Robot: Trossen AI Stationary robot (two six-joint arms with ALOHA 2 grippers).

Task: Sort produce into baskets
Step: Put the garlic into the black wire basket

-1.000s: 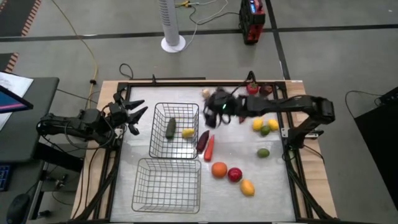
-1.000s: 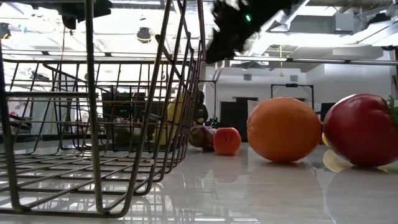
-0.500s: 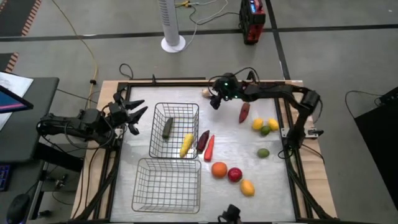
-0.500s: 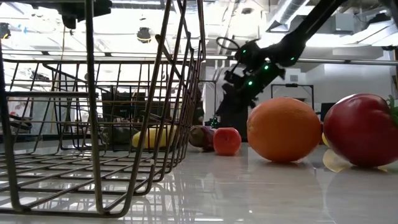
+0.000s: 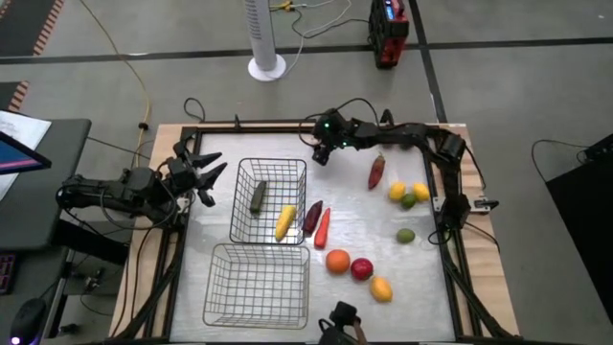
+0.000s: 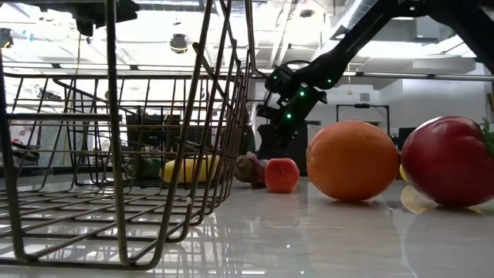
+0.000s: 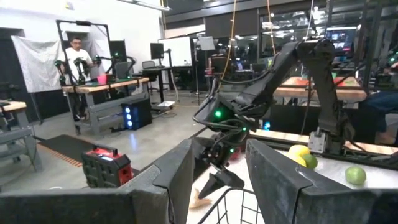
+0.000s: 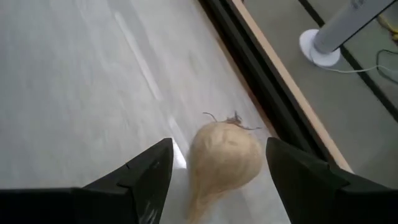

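My right gripper (image 5: 318, 153) (image 8: 219, 142) is open near the table's far edge, slanting down over a pale garlic (image 8: 222, 155) that lies on the table between its fingers, apart from both. My left gripper (image 5: 213, 177) (image 7: 217, 149) waits open and level at the left edge. The far basket (image 5: 239, 206) holds a green cucumber (image 5: 259, 196) and a long yellow piece (image 5: 285, 222). A second basket (image 5: 257, 286) stands nearer. Loose on the table lie a purple piece (image 5: 312, 216), a red one (image 5: 323, 227), an orange (image 5: 337, 261) and a red apple (image 5: 361, 269).
A yellow fruit (image 5: 381, 288), a lime (image 5: 406, 235), a dark red long piece (image 5: 376, 172) and a yellow and green cluster (image 5: 409, 195) lie on the right half. A black frame (image 5: 287, 126) rims the table just beyond the garlic. A person (image 7: 76, 56) stands far off in the room.
My right gripper has swung from beside the far basket toward the table's far edge and down over the garlic, tipping more steeply, its fingers still apart. The long yellow piece, upright in the far basket a second ago, has fallen flat on the basket's floor.
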